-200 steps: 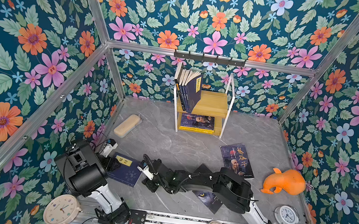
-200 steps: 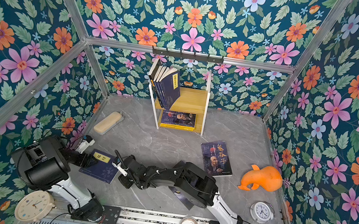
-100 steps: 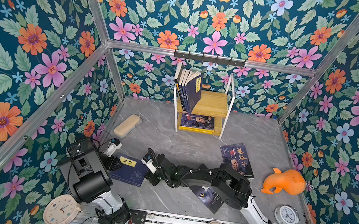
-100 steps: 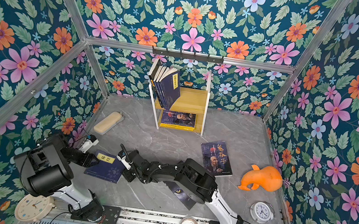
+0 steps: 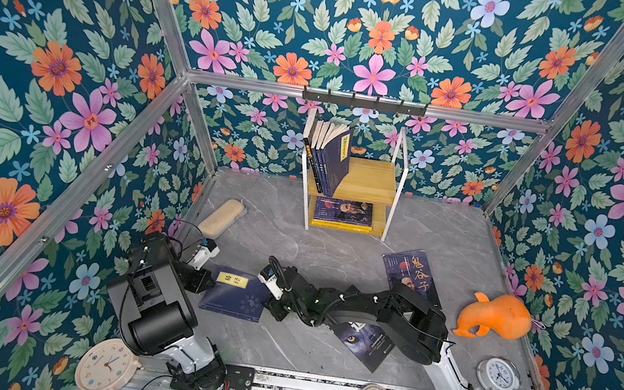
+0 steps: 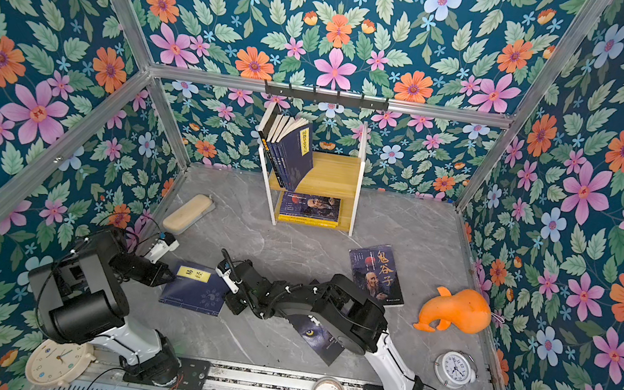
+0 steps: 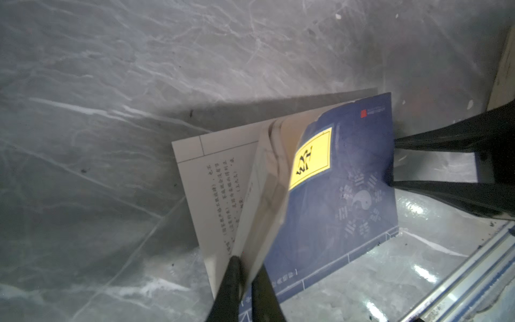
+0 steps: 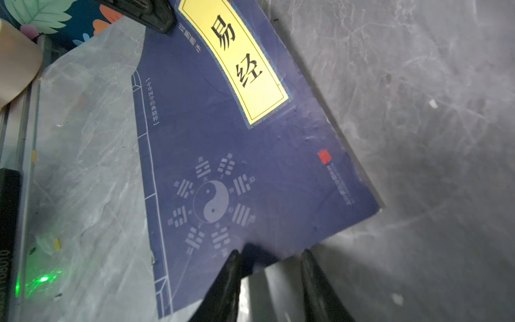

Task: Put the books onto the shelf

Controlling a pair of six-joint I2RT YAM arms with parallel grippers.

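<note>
1. My left tool (image 7: 246, 262): jaws together, clamped on the lifted cover and first leaves of the navy book (image 7: 334, 209); a printed page lies exposed beneath.
2. My right tool (image 8: 270, 252): jaws apart, tips at that book's opposite edge; whether they press it, I cannot tell.
3. The navy book, yellow title label: on the grey worktop (image 5: 334, 258), near left, between both tools.
4. One wolf-eye book (image 5: 363, 342): near centre, partly under my right arm.
5. One book with large golden characters (image 5: 411, 274): right of centre, flat.
6. The shelf (image 5: 371, 179): far centre; upper board holds leaning books (image 5: 328, 156), lower board a flat stack (image 5: 343, 213).
</note>
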